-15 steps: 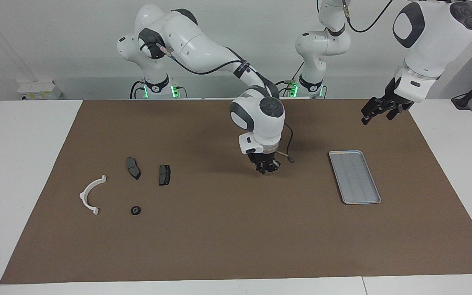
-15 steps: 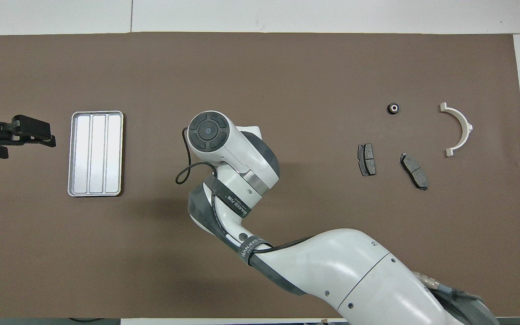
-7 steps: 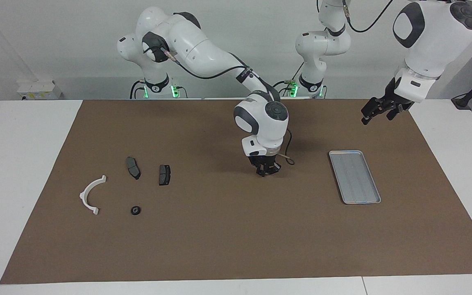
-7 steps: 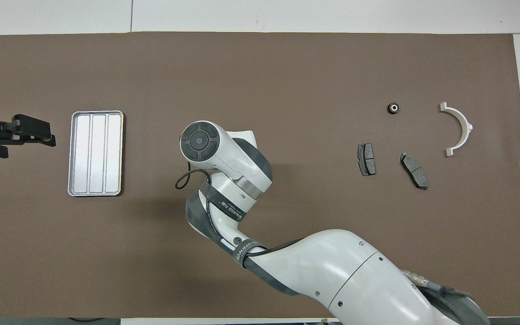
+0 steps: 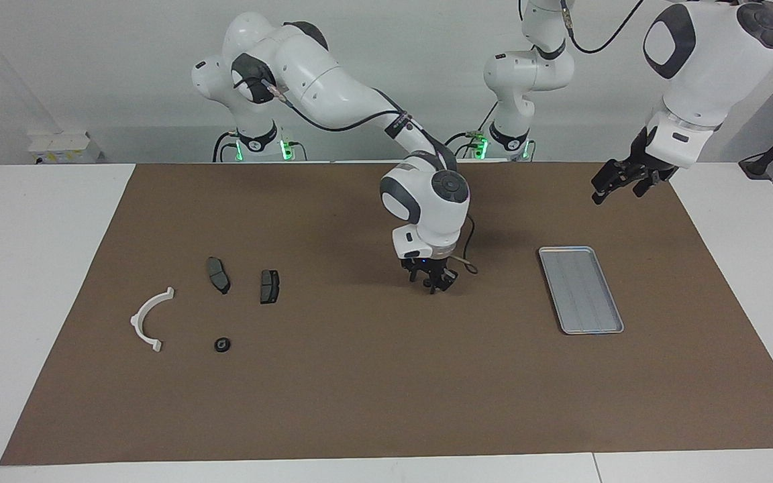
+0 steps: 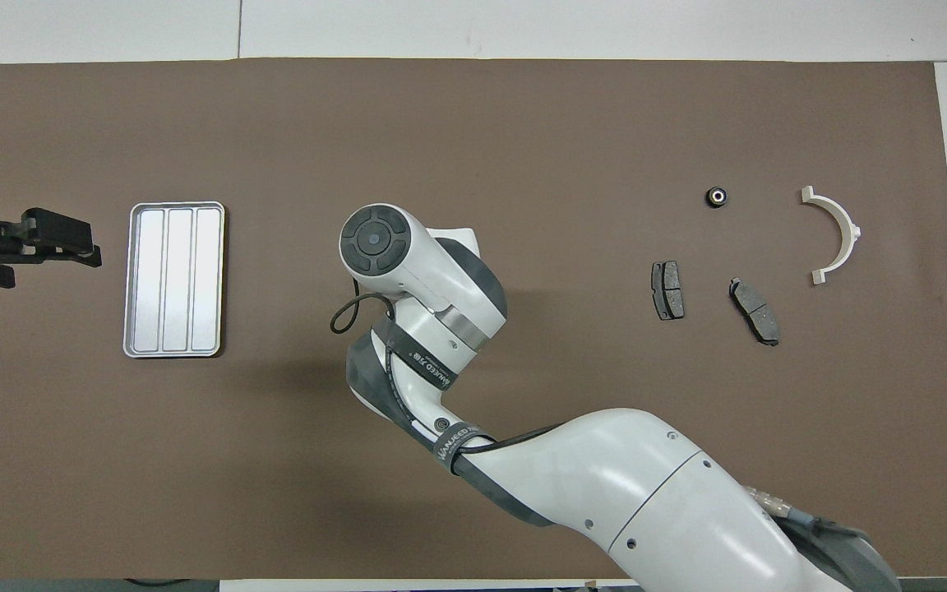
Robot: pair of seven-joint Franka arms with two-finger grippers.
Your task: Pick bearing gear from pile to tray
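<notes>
Brown matting (image 5: pixel 359 402) covers the white table, with both arm bases at the wall end. The pile is shown toward the right arm's end of the table: two brake pads (image 5: pixel 218 274) (image 5: pixel 269 286), a white half-ring bracket (image 5: pixel 133 322) and, farther from the robots than the pads, the bearing gear (image 5: pixel 222 344), a small black round piece lying alone on the mat near the bracket's foot. The tray (image 5: pixel 581 288) is shown toward the left arm's end, well apart from the pile, and no part is seen in it.

The right gripper (image 5: pixel 432 282) is held low over bare mat, between the pile and the tray. It is hidden under its own wrist in the overhead view, and whether it is wide, narrow or carrying anything cannot be told. The left gripper (image 5: pixel 618 182) is seen raised over the mat's corner near the tray, spread wide and holding nothing; that arm waits.

The task is judged unfinished, since the gear visible in the pile is untouched.

Hazards:
- The gear is small and round, so an off-centre pinch could squirt it away or set it rolling across the mat.
- A careless descent may nudge the nearby bracket.
- Anything let go where the right gripper now hangs would land on the mat, short of the tray.
</notes>
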